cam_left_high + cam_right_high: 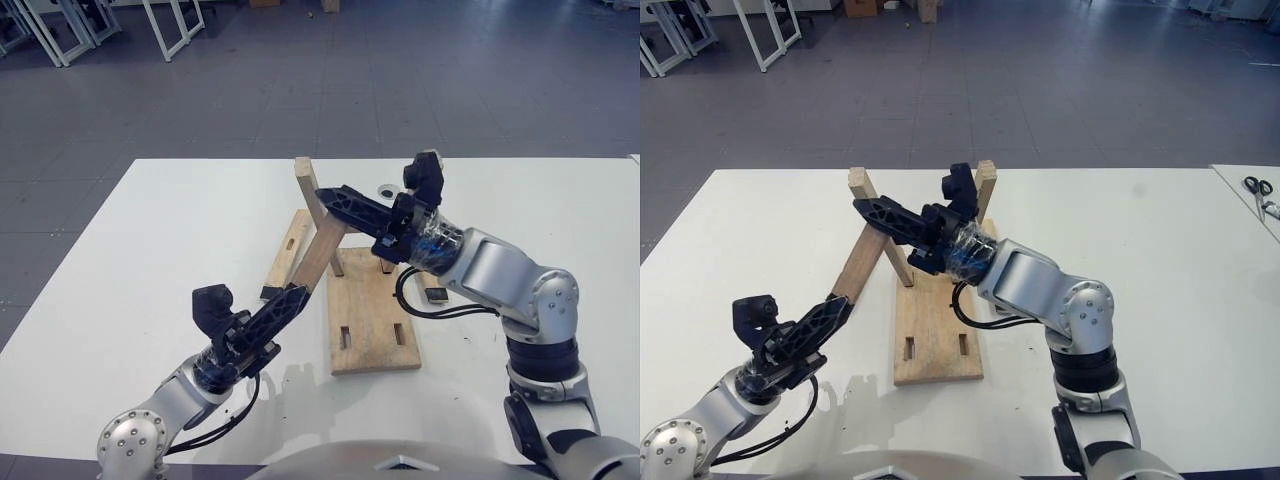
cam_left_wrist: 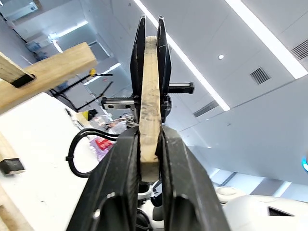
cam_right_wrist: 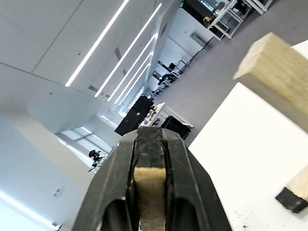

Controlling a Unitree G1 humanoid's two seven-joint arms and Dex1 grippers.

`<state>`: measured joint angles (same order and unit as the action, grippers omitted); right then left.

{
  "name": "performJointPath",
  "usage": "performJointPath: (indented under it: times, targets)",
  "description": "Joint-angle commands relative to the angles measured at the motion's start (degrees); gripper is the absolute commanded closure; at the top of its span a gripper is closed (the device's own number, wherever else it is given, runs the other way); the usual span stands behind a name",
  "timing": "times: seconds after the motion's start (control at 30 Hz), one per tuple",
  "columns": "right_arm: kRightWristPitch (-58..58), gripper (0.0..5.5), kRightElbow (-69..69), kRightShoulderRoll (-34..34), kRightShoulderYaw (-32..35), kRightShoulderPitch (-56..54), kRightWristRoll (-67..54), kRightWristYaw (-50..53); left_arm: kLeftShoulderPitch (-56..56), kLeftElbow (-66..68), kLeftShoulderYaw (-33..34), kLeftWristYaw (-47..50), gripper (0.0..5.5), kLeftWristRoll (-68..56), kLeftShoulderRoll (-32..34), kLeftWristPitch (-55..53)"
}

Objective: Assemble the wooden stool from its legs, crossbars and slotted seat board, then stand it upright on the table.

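Head view: the seat board lies flat midway between the side edges of the table, and a tilted wooden leg rises over it. Left wrist view: the left gripper squeezes the leg's low end. Right wrist view: the right gripper pinches its top end.

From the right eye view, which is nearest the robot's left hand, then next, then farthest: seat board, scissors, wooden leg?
1. The wooden leg, gripped in the left hand.
2. The seat board, lying flat just to its right.
3. The scissors, far off at the right edge.
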<state>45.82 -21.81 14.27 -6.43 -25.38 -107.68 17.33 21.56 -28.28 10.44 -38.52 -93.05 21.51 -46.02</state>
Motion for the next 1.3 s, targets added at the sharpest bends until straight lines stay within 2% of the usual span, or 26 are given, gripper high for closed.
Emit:
performJointPath:
  times: [0.03, 0.27, 0.37, 0.47, 0.53, 0.63, 0.8, 0.9, 1.07, 1.3]
  targets:
    - [-1.79, 5.09, 0.14, -0.73, -0.54, 1.32, 3.75, 1.44, -2.14, 1.33, -1.01, 1.74, 4.55, -4.25, -0.27, -0.68]
    - [-3.00, 5.09, -0.17, 1.60, 2.65, 3.33, 3.09, 1.89, -1.26, 7.47, 0.36, 0.78, 3.53, -4.29, -0.16, -1.33]
    - [-3.09, 5.09, -1.79, 6.08, 7.09, 5.69, 0.50, 2.23, 0.11, 12.21, -0.24, 0.08, 3.13, 2.71, -0.09, -0.25]
    - [-1.35, 5.09, -2.97, 13.76, 12.20, 8.25, 1.93, 0.84, 0.16, 13.51, -0.98, 2.89, 3.10, 11.52, -1.16, 2.82]
    - [-0.50, 5.09, -2.78, 19.42, 13.42, 7.74, 11.56, -0.88, -2.33, 13.87, -1.68, 8.07, 3.10, 20.34, -3.06, 7.54]
    - [-3.97, 5.10, -0.46, 22.90, 8.92, 3.83, 33.66, -3.25, -8.75, 15.26, -4.44, 19.30, 3.10, 39.06, -5.92, 16.51]
    - [-13.22, 5.10, 8.89, 17.96, 2.38, 0.91, 58.91, -6.34, -13.72, 14.31, -7.05, 28.20, 3.10, 51.81, -9.60, 20.16]
    - [-18.59, 5.10, 15.28, 13.23, 0.98, 0.20, 68.95, -7.76, -14.93, 13.75, -8.26, 31.17, 3.10, 57.17, -11.07, 20.83]
    - [-22.52, 5.10, 21.83, 5.54, -0.13, -1.43, 78.45, -10.43, -15.38, 14.73, -9.76, 33.42, 3.10, 63.35, -13.30, 21.38]
    - [-24.09, 5.10, 27.17, -0.23, 0.81, -0.61, 85.36, -14.69, -16.39, 15.52, -9.16, 33.12, 3.10, 65.91, -14.96, 20.79]
